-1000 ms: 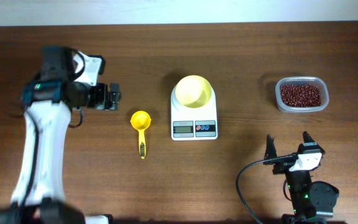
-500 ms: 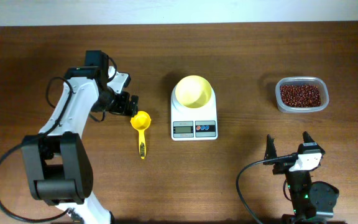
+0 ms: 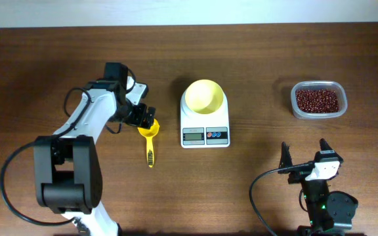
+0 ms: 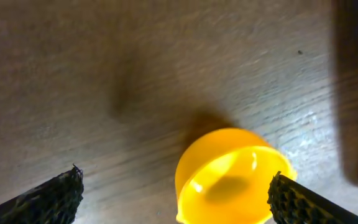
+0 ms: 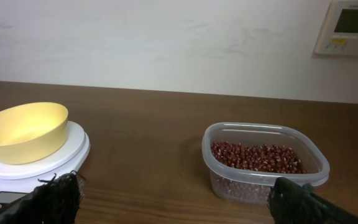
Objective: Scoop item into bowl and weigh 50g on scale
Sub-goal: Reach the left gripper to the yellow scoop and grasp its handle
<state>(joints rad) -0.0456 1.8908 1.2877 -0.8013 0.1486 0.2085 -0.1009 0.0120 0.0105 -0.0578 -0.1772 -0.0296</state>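
Note:
The dark red-brown beans, the item (image 3: 317, 100) (image 5: 257, 157), fill a clear container at the far right. The pale yellow bowl (image 3: 204, 96) (image 5: 23, 132) sits empty on the white scale (image 3: 205, 136) (image 5: 73, 152) mid-table. A yellow scoop (image 3: 150, 151) (image 4: 229, 177) lies left of the scale, handle toward the front. My left gripper (image 3: 145, 118) (image 4: 174, 177) hovers open over the scoop's cup, which lies toward the right finger; nothing is gripped. My right gripper (image 3: 303, 144) (image 5: 176, 180) stands open and empty near the front right, facing the container and the scale.
The clear plastic container (image 3: 295, 98) (image 5: 229, 183) holding the beans stands right of the scale. A white wall runs behind the table's far edge, with a wall panel (image 5: 351, 26) on it. Bare wood lies between scale and container.
My left arm has swung rightward from the table's left side and its open gripper now sits over the scoop's cup. The right arm, scale, bowl and beans have not moved.

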